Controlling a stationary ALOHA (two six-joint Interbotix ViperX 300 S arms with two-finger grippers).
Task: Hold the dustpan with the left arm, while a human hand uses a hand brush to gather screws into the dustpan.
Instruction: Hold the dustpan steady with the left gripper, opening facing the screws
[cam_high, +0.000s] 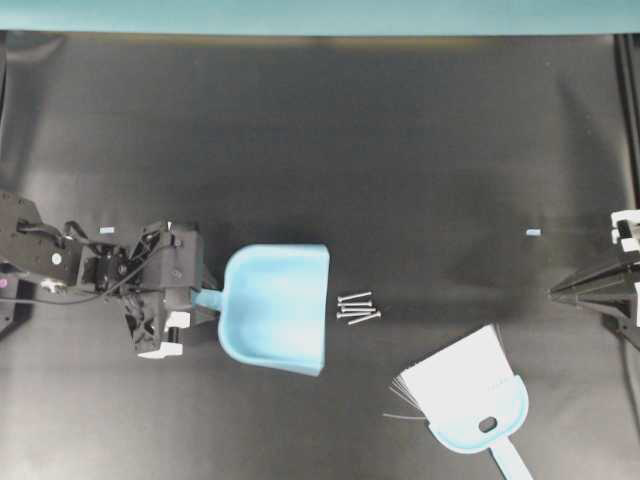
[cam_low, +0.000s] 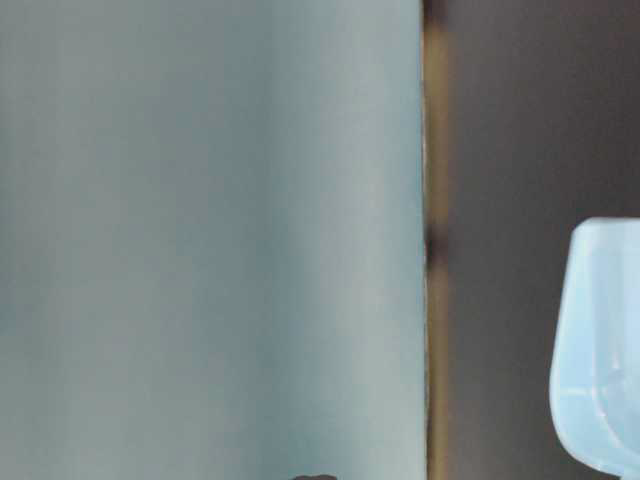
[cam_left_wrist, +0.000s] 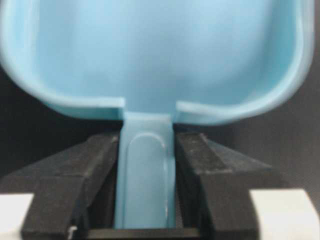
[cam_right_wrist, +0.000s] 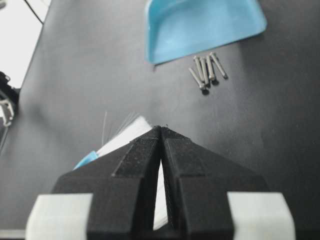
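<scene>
The dustpan (cam_high: 275, 308), light, stiff, slick plastic, lies on the black tabletop (cam_high: 400, 140) beside the screws (cam_high: 357, 308), its flat handle clamped between the narrowed fingers of my left hand (cam_left_wrist: 146, 200).

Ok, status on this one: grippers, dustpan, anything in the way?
Left gripper clamped on dustpan handle. Right gripper shut, empty, parked. Screws just off the pan's open edge, hand brush lying unused. No hand in view, path clear.

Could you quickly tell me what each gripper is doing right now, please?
Left gripper: closed on the dustpan handle, a finger against each side.
Right gripper: shut, holding nothing, parked away from the screws.
</scene>
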